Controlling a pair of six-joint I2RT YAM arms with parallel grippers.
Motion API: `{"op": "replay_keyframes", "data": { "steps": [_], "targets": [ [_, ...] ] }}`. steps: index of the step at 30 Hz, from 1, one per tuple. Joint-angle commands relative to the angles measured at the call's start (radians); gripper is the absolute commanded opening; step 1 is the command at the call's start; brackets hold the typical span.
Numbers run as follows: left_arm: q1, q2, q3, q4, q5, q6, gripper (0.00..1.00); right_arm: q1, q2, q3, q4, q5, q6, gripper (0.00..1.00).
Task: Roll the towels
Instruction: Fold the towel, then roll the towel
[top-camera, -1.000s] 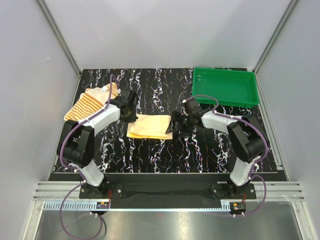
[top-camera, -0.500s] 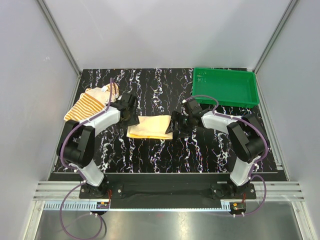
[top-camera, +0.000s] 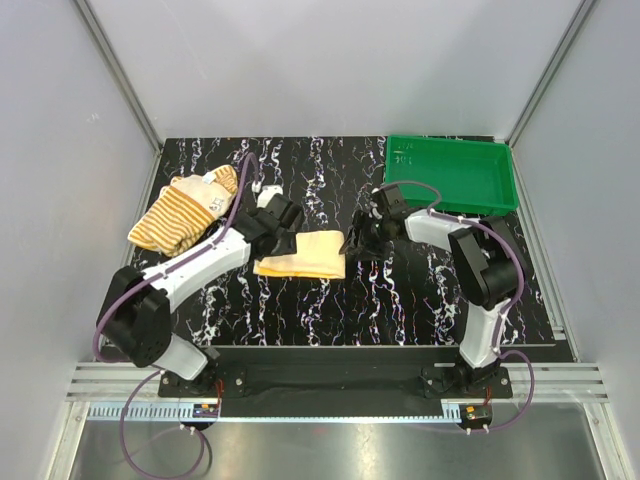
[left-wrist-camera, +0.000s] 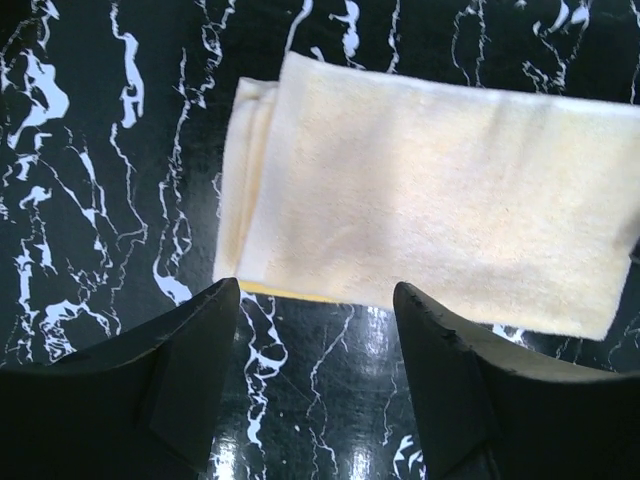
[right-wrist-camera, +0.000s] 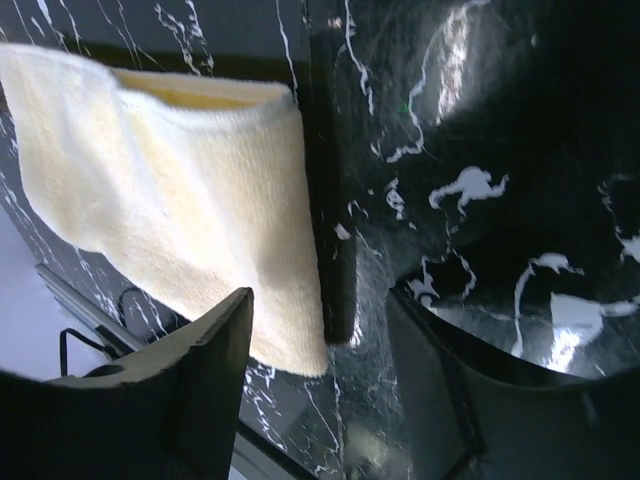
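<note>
1. The left gripper (left-wrist-camera: 315, 300) is spread, empty, beside a folded bright yellow cloth towel (top-camera: 302, 254).
2. The right gripper (right-wrist-camera: 320, 300) is parted at its other end, seemingly empty.
3. A striped orange-cream cloth towel (top-camera: 185, 208) is bunched far-left.

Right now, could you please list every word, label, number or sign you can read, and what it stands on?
No text is legible in any view.
Green tray: faint raised marks in its far left corner, too small to read.
Yellow towel and striped towel: no print visible.
</note>
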Motion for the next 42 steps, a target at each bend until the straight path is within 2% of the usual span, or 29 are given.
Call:
{"op": "replay_keyframes", "data": {
  "steps": [1, 6, 7, 9, 10, 12, 14, 16, 17, 19, 20, 22, 24, 28, 34, 42],
  "targets": [
    [-0.042, -0.025, 0.004, -0.003, -0.073, -0.039, 0.67, -0.001, 0.062, 0.035, 0.011, -0.012, -0.023, 0.62],
    [-0.184, -0.011, 0.005, 0.006, -0.134, -0.047, 0.67, 0.001, 0.111, 0.011, 0.087, -0.067, 0.012, 0.48],
    [-0.208, 0.004, 0.019, 0.004, -0.151, -0.044, 0.67, -0.001, 0.12, 0.002, 0.097, -0.075, 0.013, 0.39],
    [-0.273, 0.039, 0.046, 0.001, -0.2, -0.041, 0.66, 0.001, 0.124, -0.011, 0.115, -0.086, 0.023, 0.29],
    [-0.294, 0.052, 0.057, 0.001, -0.211, -0.038, 0.66, -0.001, 0.121, -0.023, 0.123, -0.089, 0.023, 0.13],
    [-0.343, 0.093, 0.091, 0.003, -0.243, -0.025, 0.66, -0.001, 0.112, -0.037, 0.12, -0.086, 0.026, 0.05],
    [-0.37, 0.124, 0.116, 0.011, -0.263, -0.007, 0.66, -0.002, 0.086, -0.063, 0.114, -0.076, 0.024, 0.04],
    [-0.406, 0.171, 0.151, 0.017, -0.274, 0.013, 0.66, -0.001, 0.045, -0.092, 0.095, -0.058, 0.024, 0.11],
    [-0.415, 0.187, 0.162, 0.018, -0.282, 0.019, 0.66, -0.001, 0.028, -0.098, 0.084, -0.031, 0.023, 0.38],
    [-0.436, 0.229, 0.192, 0.029, -0.282, 0.037, 0.66, -0.001, -0.029, -0.113, 0.025, 0.015, 0.01, 0.56],
    [-0.444, 0.243, 0.2, 0.034, -0.283, 0.042, 0.66, -0.006, -0.047, -0.115, -0.026, 0.073, 0.006, 0.75],
    [-0.462, 0.276, 0.22, 0.052, -0.285, 0.06, 0.66, -0.002, -0.104, -0.118, -0.08, 0.138, -0.009, 0.86],
    [-0.475, 0.3, 0.234, 0.063, -0.283, 0.076, 0.66, -0.01, -0.138, -0.12, -0.141, 0.21, -0.029, 0.91],
    [-0.487, 0.334, 0.238, 0.101, -0.272, 0.099, 0.66, -0.055, -0.201, -0.139, -0.233, 0.304, -0.042, 0.93],
    [-0.49, 0.386, 0.238, 0.139, -0.259, 0.12, 0.66, -0.133, -0.254, -0.219, -0.242, 0.296, -0.066, 0.93],
    [-0.49, 0.429, 0.238, 0.178, -0.228, 0.128, 0.62, -0.141, -0.271, -0.261, -0.229, 0.283, -0.069, 0.92]
  ]
}}
